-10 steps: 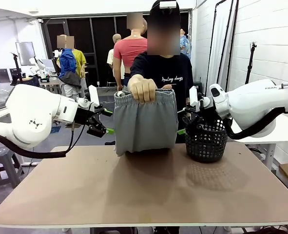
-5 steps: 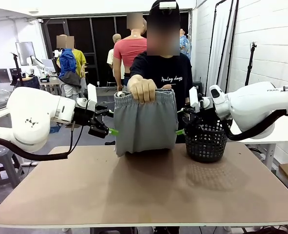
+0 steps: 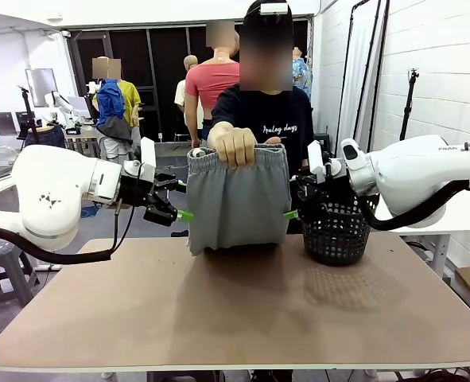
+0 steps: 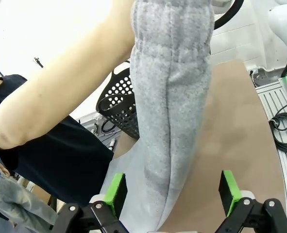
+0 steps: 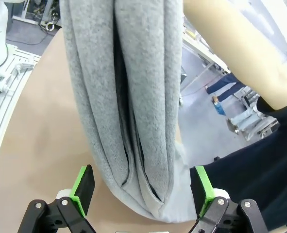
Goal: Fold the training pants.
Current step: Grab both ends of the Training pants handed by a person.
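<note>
Front view: hand point(image 3: 233, 146) holds training pants point(image 3: 238, 203) up; left fingers point(image 3: 184, 215), right fingers point(image 3: 290, 213) spread apart beside them.

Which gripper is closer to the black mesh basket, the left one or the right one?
Right. The right gripper is just beside the basket; the left gripper is at the left edge of the training pants.

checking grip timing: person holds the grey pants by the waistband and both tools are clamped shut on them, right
Not shut: the left tool and right tool stand open with the training pants between their jaws, as the wrist views show. The rest holds.
</note>
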Controlling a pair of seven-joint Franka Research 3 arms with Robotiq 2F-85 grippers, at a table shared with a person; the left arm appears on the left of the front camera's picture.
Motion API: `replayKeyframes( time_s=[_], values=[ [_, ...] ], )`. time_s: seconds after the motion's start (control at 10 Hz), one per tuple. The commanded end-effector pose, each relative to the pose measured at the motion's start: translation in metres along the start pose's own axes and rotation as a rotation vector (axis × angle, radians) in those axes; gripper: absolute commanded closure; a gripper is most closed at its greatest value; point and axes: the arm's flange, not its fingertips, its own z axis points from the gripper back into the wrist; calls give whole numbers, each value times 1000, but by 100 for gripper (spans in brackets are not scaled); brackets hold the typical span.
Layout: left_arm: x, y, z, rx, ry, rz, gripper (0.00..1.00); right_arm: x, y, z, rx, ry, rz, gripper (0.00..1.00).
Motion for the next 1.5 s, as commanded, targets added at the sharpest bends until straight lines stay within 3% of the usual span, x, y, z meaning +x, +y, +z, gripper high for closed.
replayKeyframes(
  time_s=[0.0,0.3,1.4],
  values=[
    [0,-5,-10,49,1,0,0,-1,2,-11,7,-37,16,0],
    [1,0,-18,101,-13,17,0,10,-1,-18,26,-76,27,0],
    [22,1,-44,68,-133,24,0,40,-5,-21,115,-248,31,0]
  ],
)
